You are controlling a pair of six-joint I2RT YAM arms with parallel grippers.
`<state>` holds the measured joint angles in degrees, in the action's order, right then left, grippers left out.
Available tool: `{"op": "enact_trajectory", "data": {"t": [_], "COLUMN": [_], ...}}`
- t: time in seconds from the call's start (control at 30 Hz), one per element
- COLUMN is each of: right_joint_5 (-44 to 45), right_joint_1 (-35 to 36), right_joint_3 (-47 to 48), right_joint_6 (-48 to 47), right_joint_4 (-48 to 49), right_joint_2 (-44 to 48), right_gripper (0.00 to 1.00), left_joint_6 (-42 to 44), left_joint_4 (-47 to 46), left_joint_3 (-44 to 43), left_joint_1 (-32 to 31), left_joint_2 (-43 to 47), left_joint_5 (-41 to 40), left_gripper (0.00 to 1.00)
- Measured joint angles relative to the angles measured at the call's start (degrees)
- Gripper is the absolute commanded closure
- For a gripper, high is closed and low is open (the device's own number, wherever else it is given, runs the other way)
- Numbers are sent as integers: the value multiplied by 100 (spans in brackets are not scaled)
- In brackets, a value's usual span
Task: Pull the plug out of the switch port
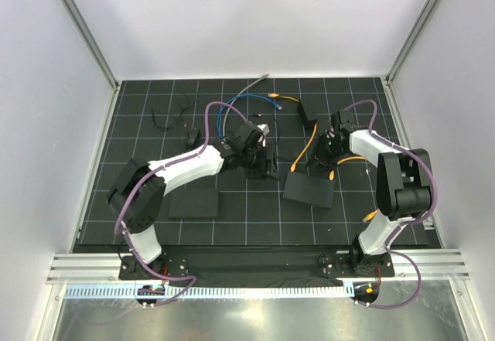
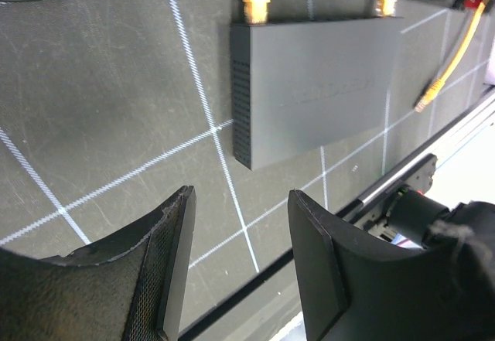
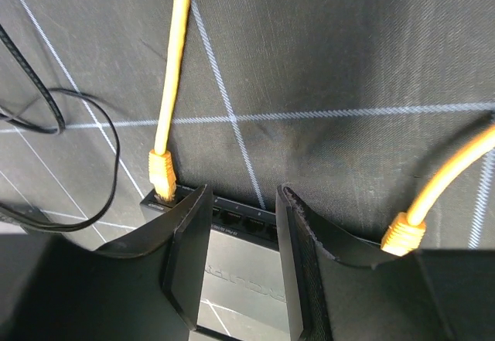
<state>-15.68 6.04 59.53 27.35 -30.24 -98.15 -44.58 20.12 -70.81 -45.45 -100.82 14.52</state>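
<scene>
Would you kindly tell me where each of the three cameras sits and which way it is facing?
Top external: above and behind the bases, looking down on the gridded mat; left arm and right arm show.
Left wrist: facing down at a flat black box; left gripper fingers along the bottom.
Right wrist: facing down at the black switch and its orange plug; right gripper fingers at the bottom.
Shared: top and left wrist both show the flat black box.

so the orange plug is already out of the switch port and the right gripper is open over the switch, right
No, the plug is still seated in the switch port, at the left end of the row; the right wrist view shows it. The right gripper is indeed open over the switch.
</scene>
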Motion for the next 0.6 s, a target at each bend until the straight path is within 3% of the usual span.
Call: {"op": "enact_trajectory", "data": {"t": [0.6], "right_joint_5": [-570], "right_joint_1": [-7], "right_joint_3": [-750], "right_joint_6": [155], "right_joint_4": [393], "right_joint_2": [256], "right_gripper": [55], "left_joint_6": [0], "left_joint_4": [-31], "left_joint_3": [-221], "left_joint_1": [9], "left_joint_2": [-461], "left_joint_5": [26], "left_gripper": [46]}}
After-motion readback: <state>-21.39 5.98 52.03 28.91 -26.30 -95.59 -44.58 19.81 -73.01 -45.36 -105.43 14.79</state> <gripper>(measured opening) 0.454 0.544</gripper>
